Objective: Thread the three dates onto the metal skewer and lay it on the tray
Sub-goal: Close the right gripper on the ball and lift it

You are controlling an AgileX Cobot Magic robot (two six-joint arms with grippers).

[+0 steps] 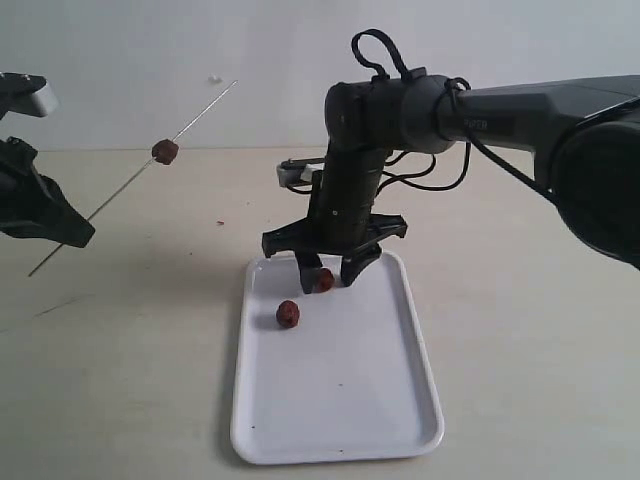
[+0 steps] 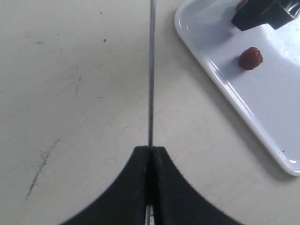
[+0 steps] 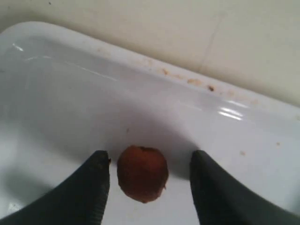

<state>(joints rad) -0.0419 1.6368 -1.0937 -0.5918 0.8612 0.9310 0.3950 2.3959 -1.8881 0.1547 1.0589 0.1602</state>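
Right wrist view showed the right jaws open either side of a loose date (image 3: 142, 173) on the tray (image 3: 70, 93), while the left jaws clamped the skewer (image 2: 151, 70) bearing a threaded date (image 1: 165, 151); closure should be centred and gentle, lest the loose date roll.

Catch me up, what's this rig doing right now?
The left tool is shut on the metal skewer, held slanted in the air with one date threaded on it. The right tool is open and low over the tray, fingers either side of a second date. A third date lies loose on the tray.
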